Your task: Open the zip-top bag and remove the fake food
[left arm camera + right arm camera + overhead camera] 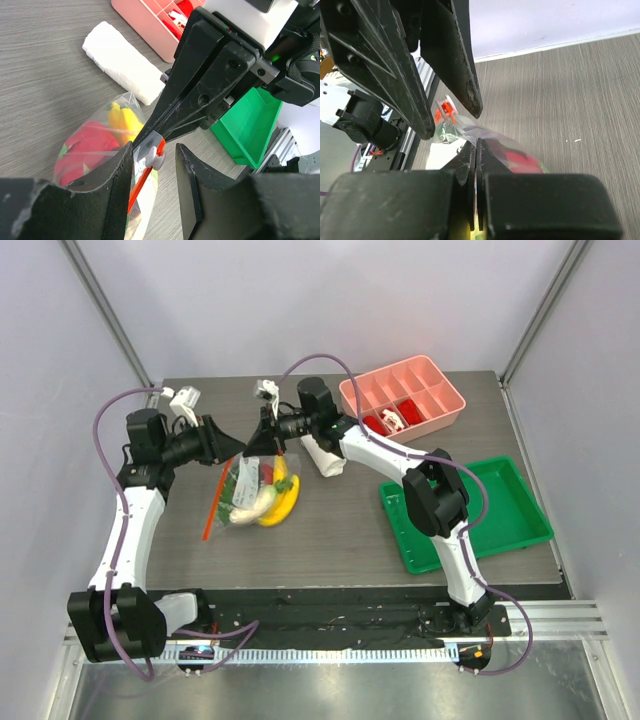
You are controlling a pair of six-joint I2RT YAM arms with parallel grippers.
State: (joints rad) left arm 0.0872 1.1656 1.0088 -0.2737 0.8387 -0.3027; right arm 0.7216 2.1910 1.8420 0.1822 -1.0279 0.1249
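Observation:
The zip-top bag [245,492] is clear, with an orange-red zip strip [214,508] and a white slider [156,155]. Inside show the pink-red dragon fruit [87,149], the yellow banana [284,498] and a white vegetable [252,508]. My right gripper [260,444] is shut on the bag's top edge [485,134] and holds it up. My left gripper [154,151] is open, its fingers either side of the slider, not clamped. In the right wrist view the left gripper [451,120] shows above the slider [445,107].
A rolled white towel [122,62] lies behind the bag. A pink divided tray [402,398] with small red-and-white pieces stands at the back right. A green tray [465,510] lies at the right, under the right arm.

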